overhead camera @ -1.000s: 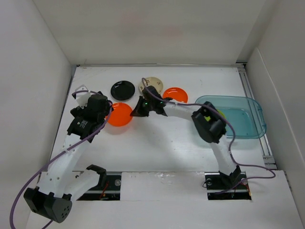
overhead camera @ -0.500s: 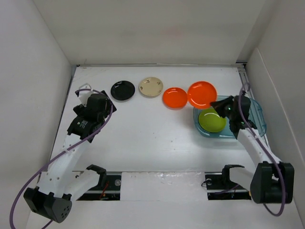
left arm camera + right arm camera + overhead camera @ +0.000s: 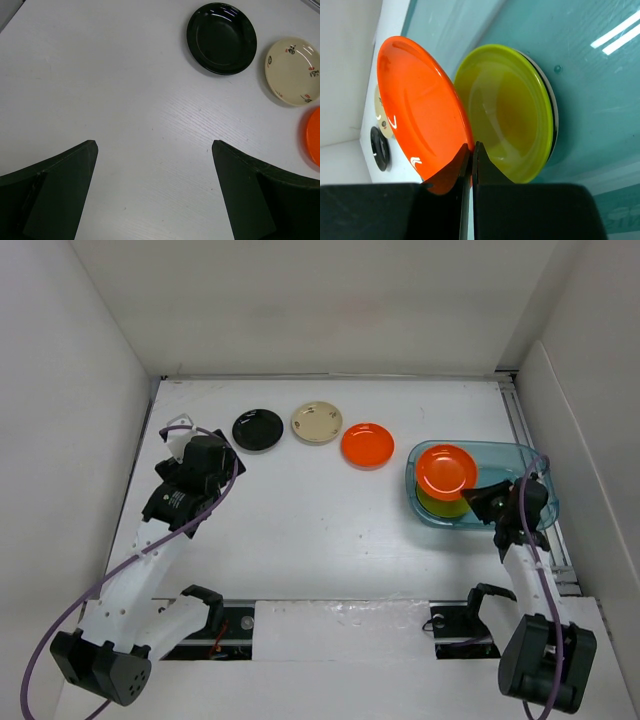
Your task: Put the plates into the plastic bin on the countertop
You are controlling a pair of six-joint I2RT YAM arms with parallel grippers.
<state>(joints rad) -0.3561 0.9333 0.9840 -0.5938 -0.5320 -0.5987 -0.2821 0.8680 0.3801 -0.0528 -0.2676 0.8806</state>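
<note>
**Orange plate held over the bin**

An orange plate (image 3: pixel 446 468) is clamped by its rim in the closed right gripper (image 3: pixel 471 150) and held tilted above the lime green plate (image 3: pixel 505 110) in the plastic bin (image 3: pixel 520 465). The left gripper (image 3: pixel 154 145) is spread wide (nothing between its fingers) over the countertop (image 3: pixel 300 530), where a black plate (image 3: pixel 258 429), a cream plate (image 3: pixel 316 422) and a second orange plate (image 3: pixel 367 444) are seen in a row.

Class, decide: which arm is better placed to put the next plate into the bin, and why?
Right. The right gripper holds an orange plate over the plastic bin; the left gripper hangs open, empty, far off.
</note>
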